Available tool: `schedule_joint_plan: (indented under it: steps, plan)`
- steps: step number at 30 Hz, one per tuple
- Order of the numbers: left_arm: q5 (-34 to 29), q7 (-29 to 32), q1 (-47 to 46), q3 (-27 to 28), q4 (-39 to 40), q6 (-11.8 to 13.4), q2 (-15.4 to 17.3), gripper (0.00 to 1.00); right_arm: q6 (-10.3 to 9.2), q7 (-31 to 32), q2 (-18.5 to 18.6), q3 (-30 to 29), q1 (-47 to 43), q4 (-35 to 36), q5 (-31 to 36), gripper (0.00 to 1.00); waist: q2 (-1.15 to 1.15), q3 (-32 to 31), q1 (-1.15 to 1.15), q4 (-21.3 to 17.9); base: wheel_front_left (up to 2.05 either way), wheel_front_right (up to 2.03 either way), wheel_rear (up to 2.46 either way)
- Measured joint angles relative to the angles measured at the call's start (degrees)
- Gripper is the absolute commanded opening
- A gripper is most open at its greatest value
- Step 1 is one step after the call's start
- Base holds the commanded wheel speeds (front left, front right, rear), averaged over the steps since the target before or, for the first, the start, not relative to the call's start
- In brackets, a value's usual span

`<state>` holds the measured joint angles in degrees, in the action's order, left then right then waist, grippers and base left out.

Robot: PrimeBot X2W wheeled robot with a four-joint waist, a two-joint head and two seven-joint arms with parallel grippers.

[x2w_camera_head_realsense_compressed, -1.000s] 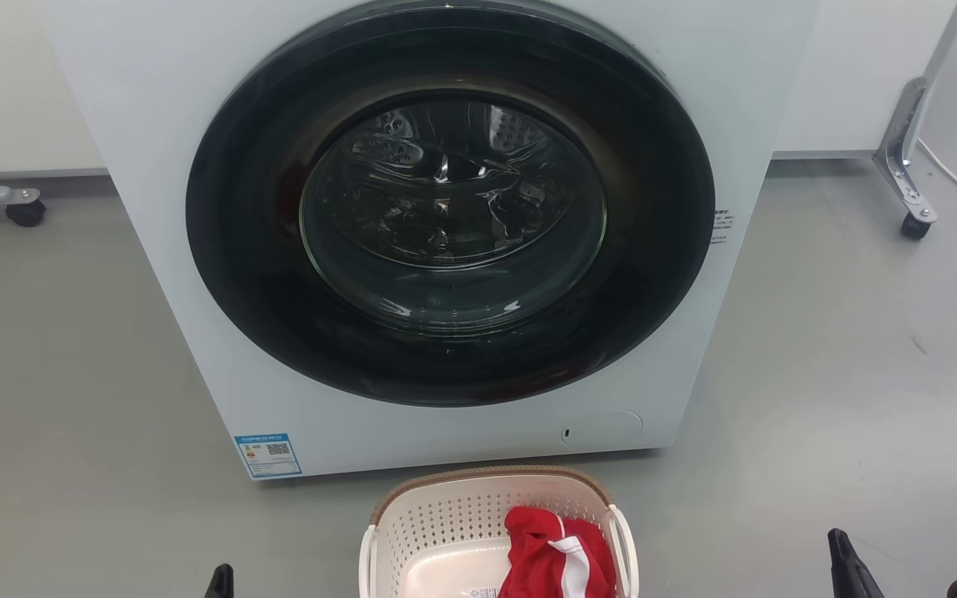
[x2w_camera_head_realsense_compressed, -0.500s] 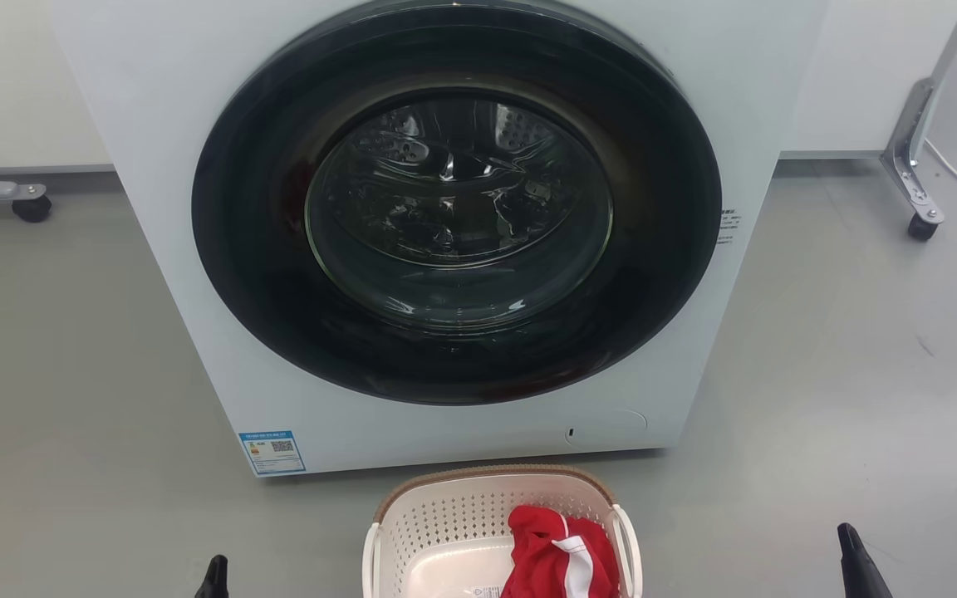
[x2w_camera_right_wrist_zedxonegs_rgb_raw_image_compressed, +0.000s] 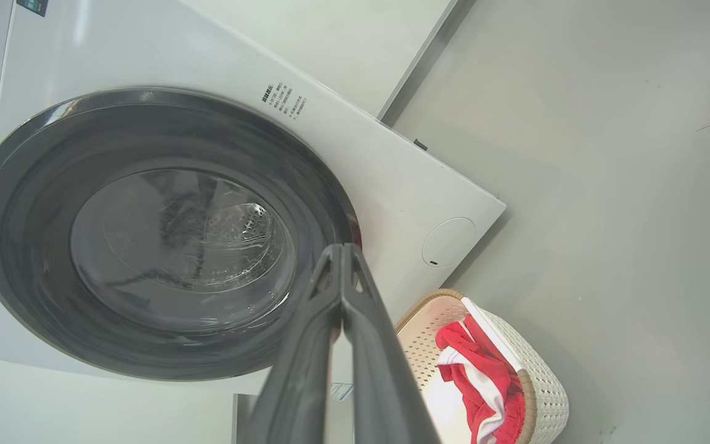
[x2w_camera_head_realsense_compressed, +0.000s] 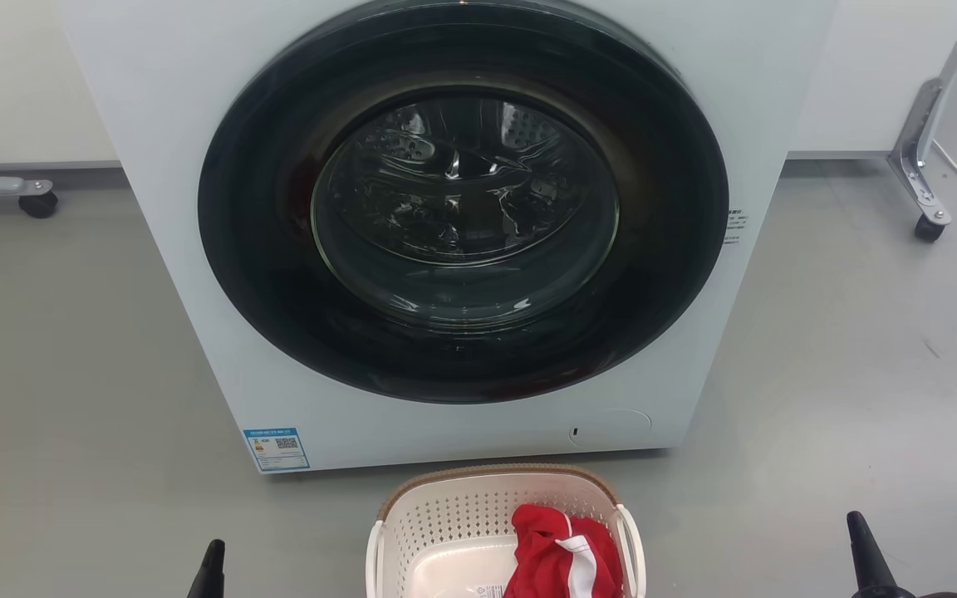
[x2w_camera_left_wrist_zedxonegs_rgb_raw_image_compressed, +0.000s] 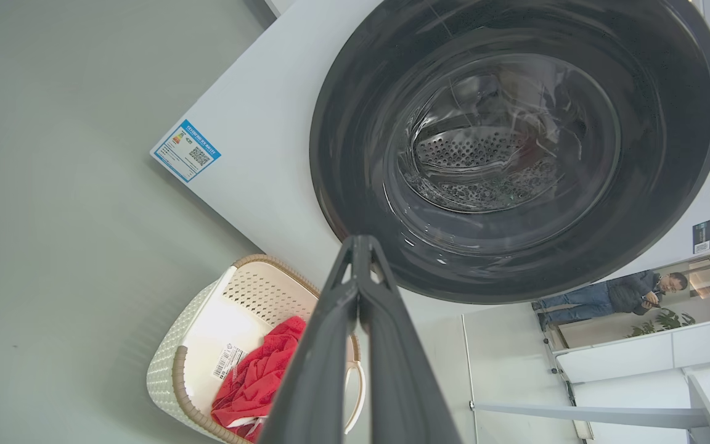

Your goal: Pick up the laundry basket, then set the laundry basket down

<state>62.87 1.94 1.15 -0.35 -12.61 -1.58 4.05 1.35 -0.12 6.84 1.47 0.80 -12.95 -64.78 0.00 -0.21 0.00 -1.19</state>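
- The basket (x2w_camera_head_realsense_compressed: 453, 519) sits on the floor (x2w_camera_head_realsense_compressed: 71, 374) just in front of the washer (x2w_camera_head_realsense_compressed: 462, 208), close to it but not touching. Its near end is cut off by the bottom edge of the head view.
- It lies between the two arms. It is inward and to the right of the left gripper (x2w_camera_head_realsense_compressed: 213, 565), and inward and to the left of the right gripper (x2w_camera_head_realsense_compressed: 861, 540).
- The white handles (x2w_camera_head_realsense_compressed: 632, 544) are on the basket's left and right sides, one facing each gripper, so a two-sided lift looks natural.
- I cannot tell its long axis, because the head view crops it and the wrist views skew it.
- In the head view the left gripper looks nearer to the basket and the right stands further out. Both are well apart from it.
- Left gripper (x2w_camera_left_wrist_zedxonegs_rgb_raw_image_compressed: 361, 242): fingers pressed together at the tips, holding nothing.
- Right gripper (x2w_camera_right_wrist_zedxonegs_rgb_raw_image_compressed: 341, 248): likewise closed tip to tip and bare. Both would likely need to spread before taking a handle.
- A red cloth (x2w_camera_head_realsense_compressed: 557, 552) is heaped against the basket's right side, near that handle, and could get in the way of a grasp there.
- The left wrist view adds the basket's outer wall (x2w_camera_left_wrist_zedxonegs_rgb_raw_image_compressed: 173, 351), a sticker (x2w_camera_left_wrist_zedxonegs_rgb_raw_image_compressed: 227, 361) on its bottom and a person (x2w_camera_left_wrist_zedxonegs_rgb_raw_image_compressed: 614, 295) far off.
- The right wrist view shows the other outer wall (x2w_camera_right_wrist_zedxonegs_rgb_raw_image_compressed: 546, 382) and the cloth spilling toward the rim.
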Motion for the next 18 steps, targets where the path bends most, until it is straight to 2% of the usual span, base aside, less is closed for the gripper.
schedule_joint_plan:
  steps: [18]
  plan:
    - [13.6, 2.1, -2.3, 2.6, -2.1, -2.5, -0.7, 0.0, 2.68, 3.1, -2.1, -4.4, 1.7, -2.1, -12.8, 0.0, 0.0, 0.2, 0.0, 0.6, 0.0, 0.0, 0.0]
